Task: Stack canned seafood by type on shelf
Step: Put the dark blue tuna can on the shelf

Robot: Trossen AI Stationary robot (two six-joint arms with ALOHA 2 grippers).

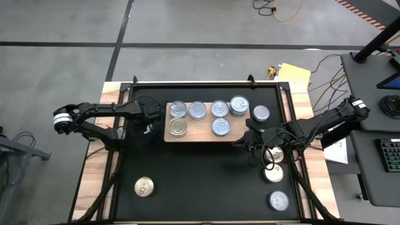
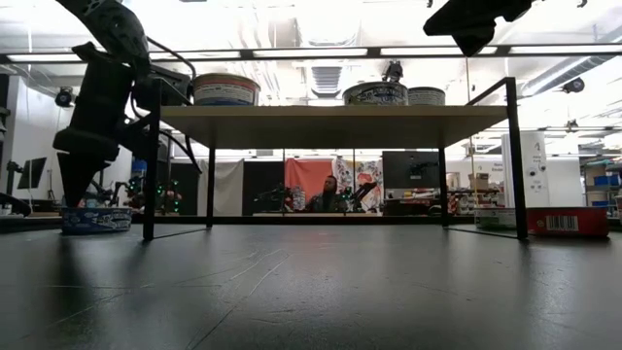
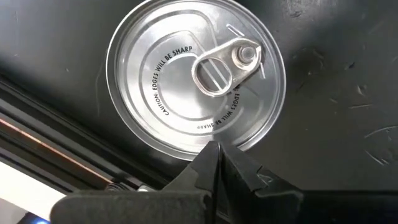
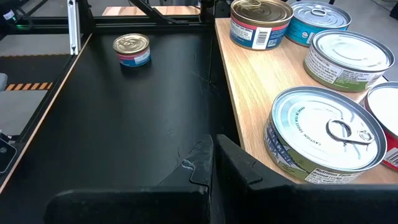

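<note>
**Tins Gathered on the Shelf, Both Grippers Pressed Together**

The shelf (image 1: pixel 201 130), a light-wood board, is being taken as the landmark; it is lying toward the far side of the black mat (image 1: pixel 200 181).

Seven tins are being carried on the shelf. Five are being shown in a row along its far edge: a silver-lidded tin (image 1: pixel 178 110) at the left end, a second (image 1: pixel 197 110) beside it, a third (image 1: pixel 219 109) next, and at the right end a stack of two (image 1: pixel 239 105). Along the near edge, a gold-lidded tin (image 1: pixel 178 127) is sitting under the leftmost one, and another silver tin (image 1: pixel 221 127) is sitting toward the right.

Off the shelf, one tin (image 1: pixel 260 113) is resting on the mat just past the shelf's right end. Two more (image 1: pixel 274 155) (image 1: pixel 273 173) are lying near each other to the right of and nearer than the shelf, and a further one (image 1: pixel 279 200) is lying well nearer still. A gold-lidded tin (image 1: pixel 144 186) is sitting alone, well apart from the shelf on its near left.

The left gripper (image 1: pixel 148 130) is being held just off the shelf's left end, its fingers (image 3: pixel 214 163) pressed together and gripping nothing; a silver pull-tab lid (image 3: pixel 196 81) is being shown close beyond their tips in the left wrist view.

The right gripper (image 1: pixel 245 142) is being held just beside the shelf's near right corner, its fingers (image 4: pixel 214 158) likewise pressed together and empty.
</note>
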